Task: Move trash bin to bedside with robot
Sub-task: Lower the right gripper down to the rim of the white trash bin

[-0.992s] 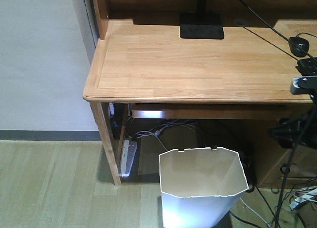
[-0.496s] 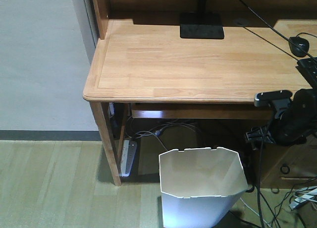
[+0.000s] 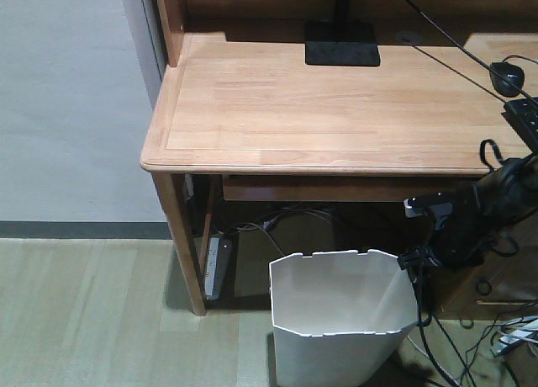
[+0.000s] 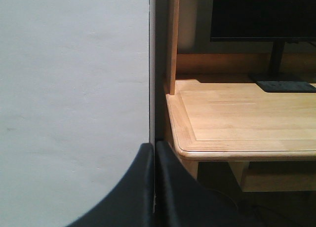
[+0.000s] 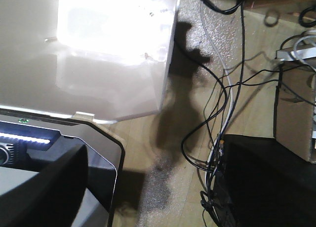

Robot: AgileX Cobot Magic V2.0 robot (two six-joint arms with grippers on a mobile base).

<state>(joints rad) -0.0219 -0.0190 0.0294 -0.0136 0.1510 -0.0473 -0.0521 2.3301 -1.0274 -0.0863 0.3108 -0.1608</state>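
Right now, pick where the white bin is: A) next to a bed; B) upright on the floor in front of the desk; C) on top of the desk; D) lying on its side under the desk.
B: the bin stands upright on the floor just in front of the desk, with the right claw near its right rim; no bed is in view.

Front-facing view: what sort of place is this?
Probably a home office corner: a wooden desk carrying a monitor stand and mouse, with a white trash bin and power strip on the floor.
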